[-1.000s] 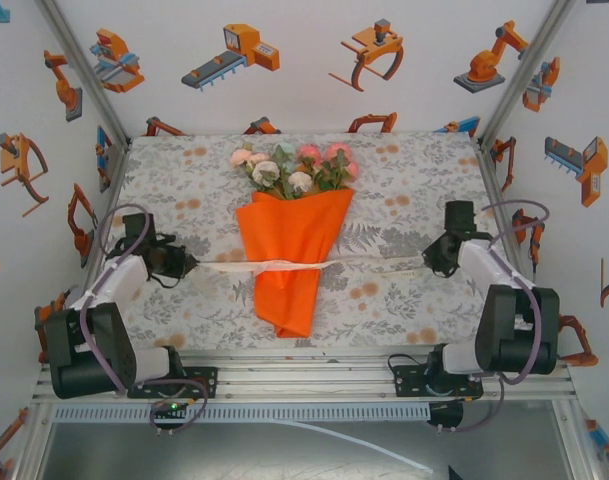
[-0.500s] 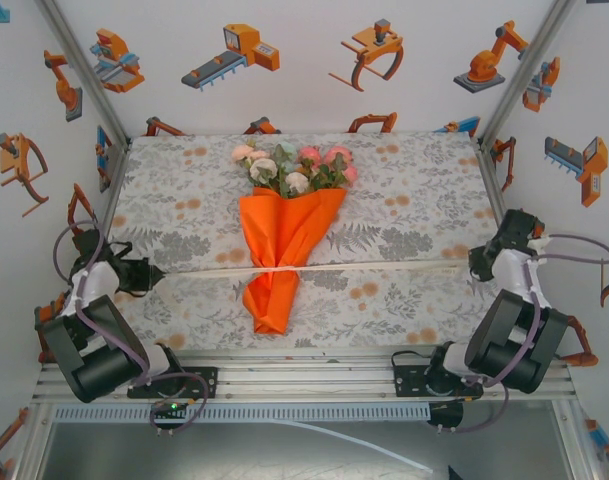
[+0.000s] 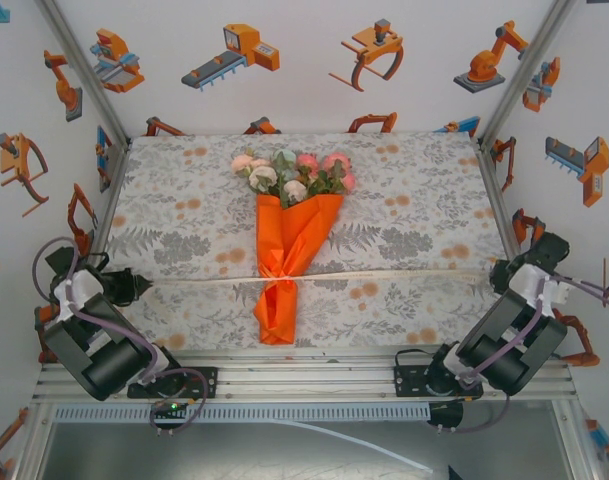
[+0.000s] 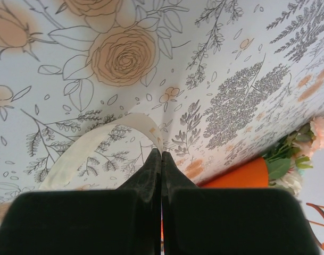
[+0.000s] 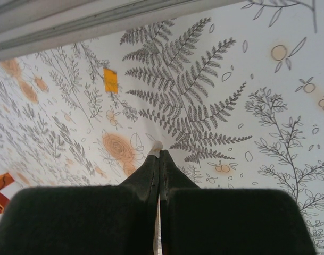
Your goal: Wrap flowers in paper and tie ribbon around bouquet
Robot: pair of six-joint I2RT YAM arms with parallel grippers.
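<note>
The bouquet lies in the middle of the table with its orange paper (image 3: 292,240) rolled into a narrow cone. The flowers (image 3: 292,175) fan out at its far end. A cream ribbon (image 3: 384,276) runs taut across the table and pinches the cone near its lower third. My left gripper (image 3: 136,287) is shut on the ribbon's left end at the table's left edge. My right gripper (image 3: 501,277) is shut on the right end at the right edge. In the left wrist view the ribbon (image 4: 98,143) curls away from my shut left gripper (image 4: 161,154), with paper (image 4: 241,175) and flowers (image 4: 310,141) beyond. A ribbon tip (image 5: 156,144) pokes from my shut right gripper (image 5: 159,153).
A leaf-print tablecloth (image 3: 414,190) covers the table. Printed walls close it in at the back and on both sides, with metal posts (image 3: 84,70) at the back corners. An aluminium rail (image 3: 304,375) runs along the near edge. A small orange square (image 5: 110,80) marks the cloth.
Both grippers have pulled apart to the table's side edges, drawing the ribbon straight and tight. The paper cone has been squeezed much narrower where the ribbon crosses it.
</note>
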